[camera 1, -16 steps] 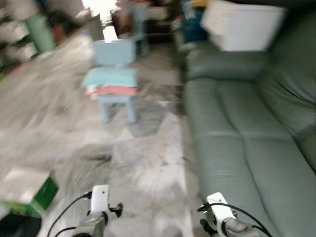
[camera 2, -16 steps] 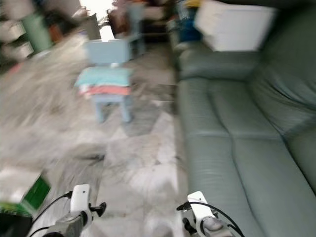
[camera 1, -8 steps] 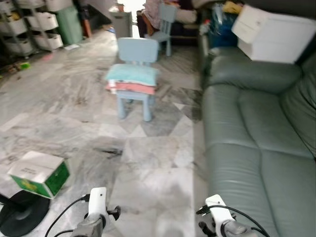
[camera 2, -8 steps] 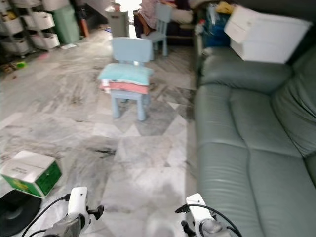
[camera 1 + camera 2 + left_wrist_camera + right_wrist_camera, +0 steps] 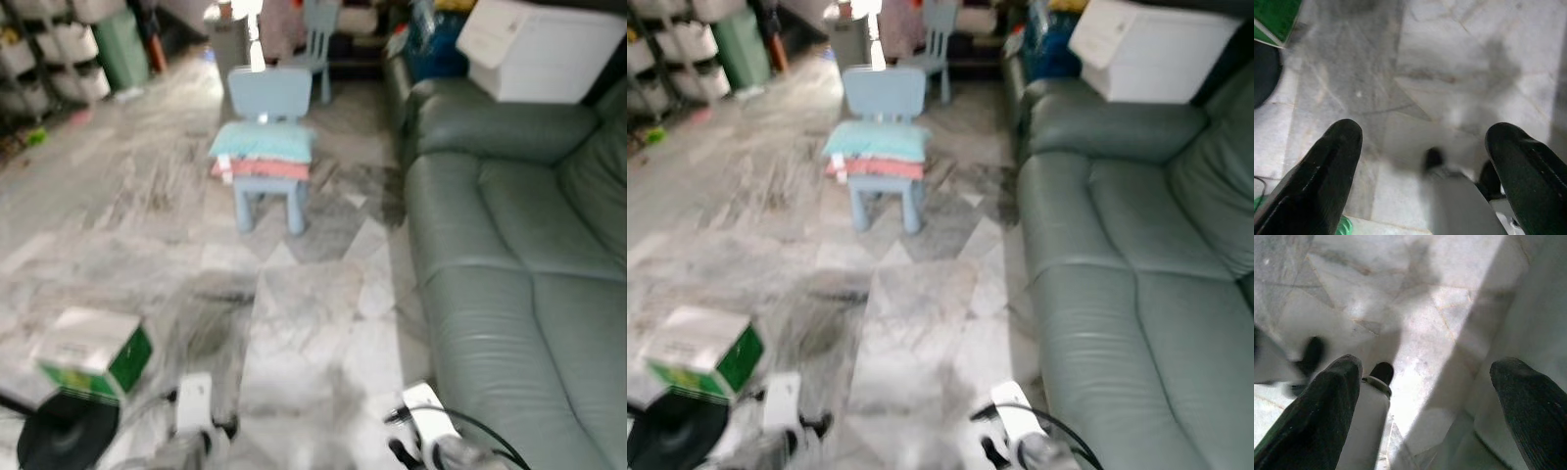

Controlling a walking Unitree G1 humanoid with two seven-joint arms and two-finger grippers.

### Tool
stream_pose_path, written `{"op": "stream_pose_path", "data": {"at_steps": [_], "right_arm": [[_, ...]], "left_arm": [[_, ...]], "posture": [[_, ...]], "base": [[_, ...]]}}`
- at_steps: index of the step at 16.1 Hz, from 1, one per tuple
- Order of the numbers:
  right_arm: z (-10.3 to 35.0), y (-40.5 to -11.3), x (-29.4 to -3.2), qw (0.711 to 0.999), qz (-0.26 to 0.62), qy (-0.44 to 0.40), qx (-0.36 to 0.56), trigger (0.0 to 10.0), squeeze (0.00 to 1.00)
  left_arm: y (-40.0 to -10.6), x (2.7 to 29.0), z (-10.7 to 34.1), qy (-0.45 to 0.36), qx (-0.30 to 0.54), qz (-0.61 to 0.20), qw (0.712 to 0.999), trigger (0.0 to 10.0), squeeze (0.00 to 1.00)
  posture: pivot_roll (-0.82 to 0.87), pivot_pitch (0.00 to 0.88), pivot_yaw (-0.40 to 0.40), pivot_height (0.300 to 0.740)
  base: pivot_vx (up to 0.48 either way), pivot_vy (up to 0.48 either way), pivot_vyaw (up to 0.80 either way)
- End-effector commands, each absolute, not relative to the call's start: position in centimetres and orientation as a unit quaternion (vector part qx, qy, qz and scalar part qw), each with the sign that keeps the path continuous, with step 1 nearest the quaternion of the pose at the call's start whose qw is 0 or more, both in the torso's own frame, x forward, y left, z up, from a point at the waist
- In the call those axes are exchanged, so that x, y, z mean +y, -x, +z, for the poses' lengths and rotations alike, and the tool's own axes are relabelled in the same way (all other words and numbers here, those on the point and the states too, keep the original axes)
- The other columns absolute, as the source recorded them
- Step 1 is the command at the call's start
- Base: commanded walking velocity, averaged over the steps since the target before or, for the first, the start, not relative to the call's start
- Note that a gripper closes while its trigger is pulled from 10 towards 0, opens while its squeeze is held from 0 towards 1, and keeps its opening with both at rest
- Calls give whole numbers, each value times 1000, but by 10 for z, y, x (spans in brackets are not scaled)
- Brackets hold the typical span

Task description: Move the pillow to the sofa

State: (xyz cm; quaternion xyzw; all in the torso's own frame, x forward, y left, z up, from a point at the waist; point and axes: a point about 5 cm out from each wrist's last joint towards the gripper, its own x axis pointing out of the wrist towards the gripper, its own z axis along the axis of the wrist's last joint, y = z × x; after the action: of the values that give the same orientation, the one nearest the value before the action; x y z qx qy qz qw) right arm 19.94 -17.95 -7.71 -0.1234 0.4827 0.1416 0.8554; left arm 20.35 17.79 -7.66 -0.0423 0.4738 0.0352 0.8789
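Left gripper (image 5: 1422, 142): hangs low over the marble floor (image 5: 304, 323), fingers spread wide with nothing between them.
Right gripper (image 5: 1425, 377): hangs low at the sofa's front edge, fingers also spread wide and empty.
Pillow (image 5: 263, 143): pale teal, lying on a pink folded layer on the seat of a small blue chair (image 5: 269, 98), well ahead of both grippers and slightly to the left gripper's side.
Sofa (image 5: 509, 264): dark green, running along the right gripper's side; its front edge borders the floor.
Open room: a broad strip of bare floor runs from the grippers to the chair.
Obstacles: a green and white box (image 5: 93, 352) and a black round base (image 5: 59, 441) sit just outside the left gripper.
Sofa arm: a white box (image 5: 544, 49) rests on it, far ahead.
Hard to make out: the head views are blurred; shelves (image 5: 49, 49) at the far left are indistinct.
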Motion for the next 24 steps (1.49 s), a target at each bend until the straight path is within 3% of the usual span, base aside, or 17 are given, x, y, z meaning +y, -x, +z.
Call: {"op": "stream_pose_path", "data": {"at_steps": [1, 3, 13, 24], "right_arm": [[-75, -204, -171, 861, 145, 114, 474, 10000, 0], [-75, -204, -171, 861, 143, 112, 475, 10000, 0], [-76, -203, -171, 863, 140, 106, 475, 10000, 0], [-76, -203, -170, 861, 146, 111, 475, 10000, 0]], "left_arm": [[-208, 190, -73, 31, 466, 47, 883, 10000, 0], [-208, 190, -73, 24, 467, 47, 883, 10000, 0], [-210, 192, -71, 15, 462, 46, 885, 10000, 0], [-209, 192, -72, 22, 465, 48, 884, 10000, 0]], "posture": [[-86, 0, 11, 740], [-87, 0, 12, 740], [-90, 0, 15, 740], [-88, 0, 12, 740]], "base": [[0, 480, 0], [0, 480, 0], [0, 0, 0], [352, 46, 0]]}}
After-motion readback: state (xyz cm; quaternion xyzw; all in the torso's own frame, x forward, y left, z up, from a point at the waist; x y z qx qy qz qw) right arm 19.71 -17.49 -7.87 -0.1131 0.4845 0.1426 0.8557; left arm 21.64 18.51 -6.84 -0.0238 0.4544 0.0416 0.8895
